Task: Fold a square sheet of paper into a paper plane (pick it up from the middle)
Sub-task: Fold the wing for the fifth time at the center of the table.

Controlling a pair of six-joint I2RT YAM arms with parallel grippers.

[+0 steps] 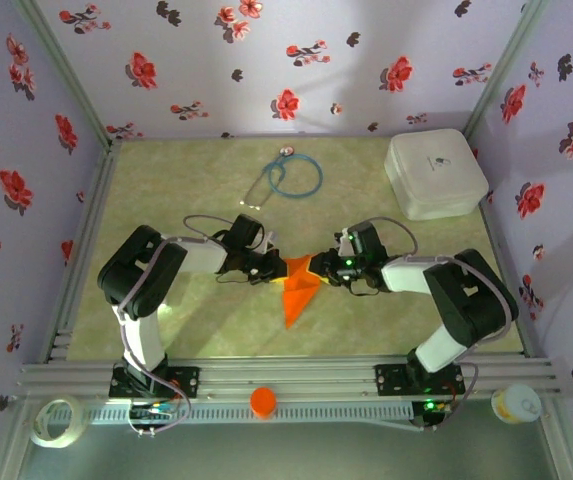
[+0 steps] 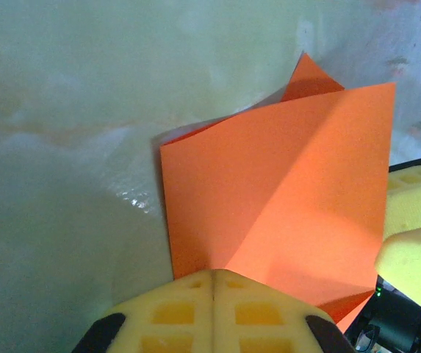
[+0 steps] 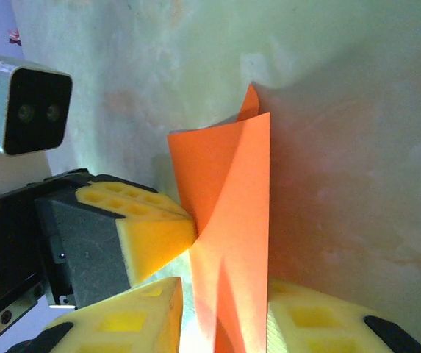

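Counts: one orange paper (image 1: 298, 290), two grippers, one orange cap (image 1: 263, 401), one tape roll (image 1: 54, 420), one small tub (image 1: 516, 403), one stethoscope (image 1: 291, 178), one white box (image 1: 436, 172).

Clock set from the top view, 6 at my bases and 12 at the far wall.

Nearest, on the rail in front of my bases: cap at 6, tape roll out at 8, tub out at 4. None of them touch the paper.

Mid table (image 1: 216, 330): the paper, partly folded, sits between my two grippers. Its wide end is up at the grippers and its narrow pointed end lies on the table. The long axis runs roughly 12 to 6, leaning a little, with the point toward 6-7, at my bases.

My left gripper (image 2: 214, 283) comes in from 9. Its pads are pressed together and pinch the paper's edge at the seam, with a flap standing up beyond them.

My right gripper (image 3: 221, 323) comes in from 3. Its fingers are spread, one on each side of the paper, with a gap showing on one side. I can't tell if the other pad touches.

The two gripper tips are close, nearly meeting across the paper, and its top edge shows between them in the top view.

Farther out: stethoscope at 12, well apart from the paper. White box at 1-2 in the far corner, well apart. Nothing lies between the paper and my arms.
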